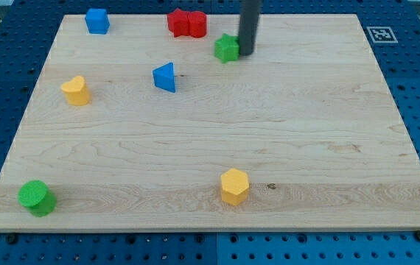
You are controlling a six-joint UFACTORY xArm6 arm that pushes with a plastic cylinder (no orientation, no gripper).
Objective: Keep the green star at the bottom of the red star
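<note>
The green star lies near the view's top, just below and to the right of the red star. A small gap separates the two stars. My tip is right beside the green star, on its right side, touching or almost touching it. The dark rod rises from there to the view's top edge.
A blue cube sits at the top left. A blue triangle lies left of the green star. A yellow block is at the left, a yellow hexagon at bottom centre, a green cylinder at bottom left.
</note>
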